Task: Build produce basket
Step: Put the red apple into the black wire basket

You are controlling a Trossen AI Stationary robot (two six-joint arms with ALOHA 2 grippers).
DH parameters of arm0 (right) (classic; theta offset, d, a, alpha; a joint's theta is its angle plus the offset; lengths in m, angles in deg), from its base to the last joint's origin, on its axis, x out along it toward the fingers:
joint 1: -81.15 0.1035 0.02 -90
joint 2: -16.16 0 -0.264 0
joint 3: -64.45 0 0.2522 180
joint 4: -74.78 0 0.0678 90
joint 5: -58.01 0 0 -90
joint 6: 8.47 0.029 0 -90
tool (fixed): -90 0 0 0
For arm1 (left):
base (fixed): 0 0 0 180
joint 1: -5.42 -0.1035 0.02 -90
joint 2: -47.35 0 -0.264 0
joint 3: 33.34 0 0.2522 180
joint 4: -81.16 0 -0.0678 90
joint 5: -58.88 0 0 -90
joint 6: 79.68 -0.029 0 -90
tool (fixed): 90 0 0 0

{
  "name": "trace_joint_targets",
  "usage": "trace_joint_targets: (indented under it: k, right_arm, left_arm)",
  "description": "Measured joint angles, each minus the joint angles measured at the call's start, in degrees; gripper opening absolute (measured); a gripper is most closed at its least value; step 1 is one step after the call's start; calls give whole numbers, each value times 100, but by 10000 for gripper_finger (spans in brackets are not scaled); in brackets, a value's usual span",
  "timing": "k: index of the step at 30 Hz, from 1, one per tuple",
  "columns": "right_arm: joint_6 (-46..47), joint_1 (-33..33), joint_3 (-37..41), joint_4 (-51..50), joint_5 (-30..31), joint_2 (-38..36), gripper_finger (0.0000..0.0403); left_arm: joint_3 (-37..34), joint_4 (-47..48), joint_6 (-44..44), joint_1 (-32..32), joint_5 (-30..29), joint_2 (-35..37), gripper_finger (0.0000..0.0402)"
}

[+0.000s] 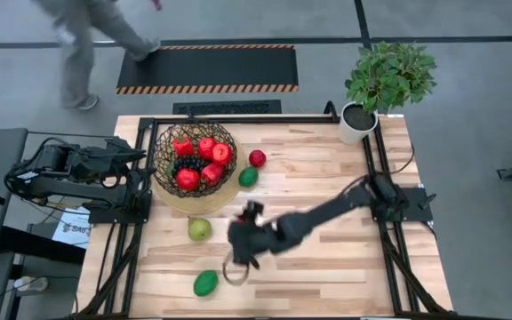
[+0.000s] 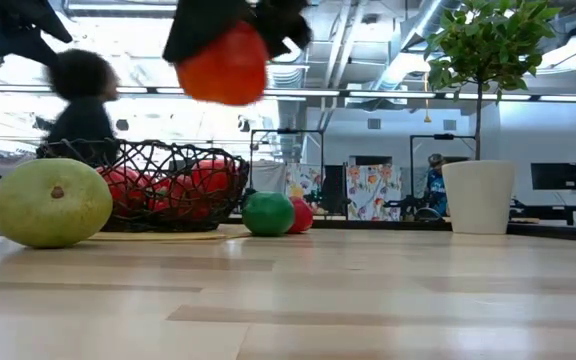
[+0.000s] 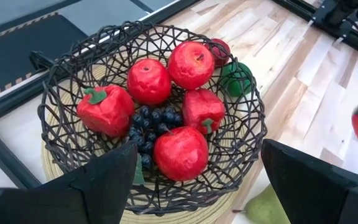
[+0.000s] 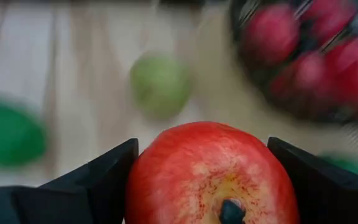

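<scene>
Right pincer (image 4: 197,180) grips a red apple (image 4: 210,174) — lifted off the table (image 1: 327,258).

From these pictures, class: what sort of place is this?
Probably a robotics lab or workshop: a pale wooden table framed by black metal rails, a black floor mat with striped hazard edges, and monitors on desks behind.

Red apple (image 4: 213,174), dark brown basket (image 3: 61,93), green pear (image 1: 200,229), white pot (image 2: 478,197)
</scene>
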Motion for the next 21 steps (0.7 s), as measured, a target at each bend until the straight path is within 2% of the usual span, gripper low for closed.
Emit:
trace_joint_targets:
  k: [4, 8, 15, 21]
  right_arm:
    - [-757, -687, -7, 999, -71, -220, 341]
    - [-1300, -1389, 0, 2062, -558, -189, 349]
    - [-1325, -2242, -12, 3669, -1485, 363, 346]
    - [-1022, -2513, -120, 3996, -1676, 874, 353]
  left_arm:
    - [0, 0, -108, 0, -43, 0, 330]
    - [0, 13, -171, 2, -63, 0, 330]
    - [0, 13, -171, 2, -82, 0, 330]
    - [0, 17, -172, 2, -200, 2, 330]
